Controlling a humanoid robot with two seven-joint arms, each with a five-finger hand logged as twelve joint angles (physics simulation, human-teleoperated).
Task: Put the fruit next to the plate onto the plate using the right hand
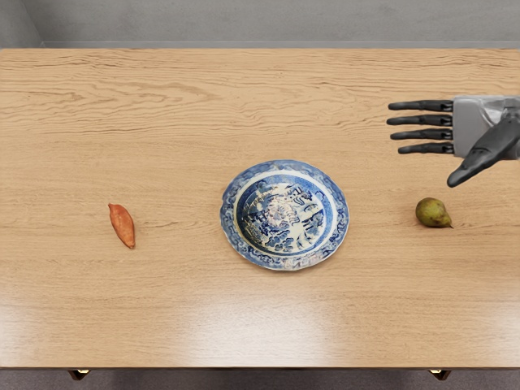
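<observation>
Not started: right hand (443, 134) open, empty, hovering near surface (244, 325) right edge; pear (432, 213) not grasped, well apart from plate (284, 214).

- The place was a plain, rendered test room laid out like a dining spot.
- A wide light-wood counter (244, 97) with strong grain filled most of the view, and its dark feet (79, 374) showed under the near edge.
- Behind it ran a flat grey wall (276, 20), and a strip of grey floor (260, 380) lay below.
- A blue-and-white patterned plate (284, 166), a green pear (432, 213) and an orange sweet potato (122, 225) gave it a mealtime look.
- A grey mechanical right hand (459, 130) above the counter marked it as a robot workspace.
</observation>
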